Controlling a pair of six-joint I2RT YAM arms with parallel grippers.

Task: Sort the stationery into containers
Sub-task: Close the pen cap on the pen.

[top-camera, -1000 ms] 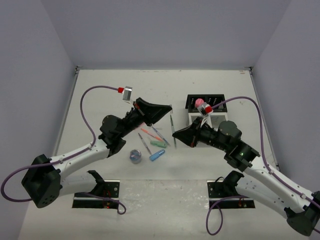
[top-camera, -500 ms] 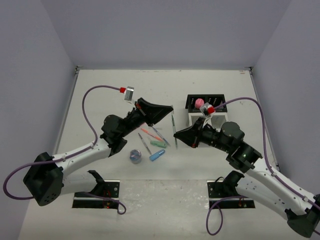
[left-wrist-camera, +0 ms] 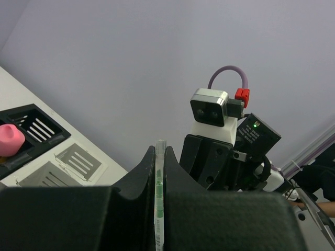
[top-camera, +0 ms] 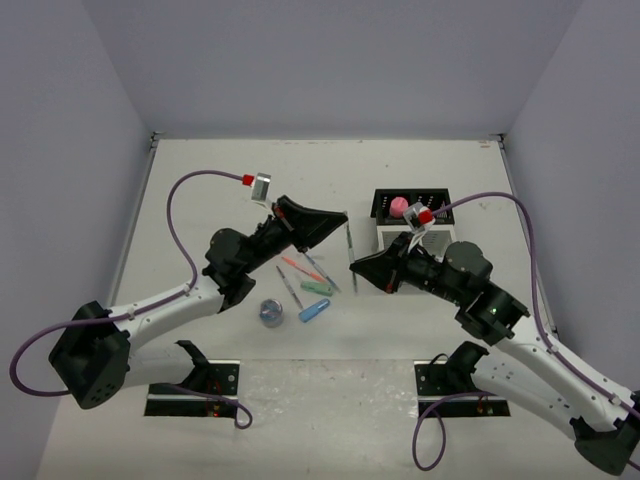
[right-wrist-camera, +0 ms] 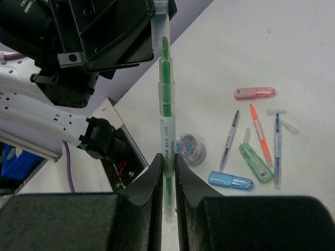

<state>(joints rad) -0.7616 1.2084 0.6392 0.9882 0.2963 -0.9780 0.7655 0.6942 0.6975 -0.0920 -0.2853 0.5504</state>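
Observation:
A clear pen with a green core [top-camera: 349,250] hangs above the table, held at both ends. My left gripper [top-camera: 341,221] is shut on its far end, seen between the jaws in the left wrist view [left-wrist-camera: 160,152]. My right gripper [top-camera: 355,272] is shut on its near end, gripping the labelled barrel [right-wrist-camera: 167,137]. More stationery lies below: an orange pen [right-wrist-camera: 258,133], a blue pen [right-wrist-camera: 276,148], a dark pen [right-wrist-camera: 229,139], a mint capsule [right-wrist-camera: 255,162], a blue capsule [right-wrist-camera: 231,181], a pink capsule [right-wrist-camera: 255,93] and a round roll [right-wrist-camera: 190,148]. The black container [top-camera: 428,200] holds a pink piece [top-camera: 399,206].
The white container [top-camera: 432,240] stands just in front of the black one, partly hidden by my right arm. Two arm base plates [top-camera: 195,385] sit at the table's near edge. Walls close the table at the back and on both sides.
Both arms have drifted slightly to the right with the pen held between them. The items on the table have not moved.

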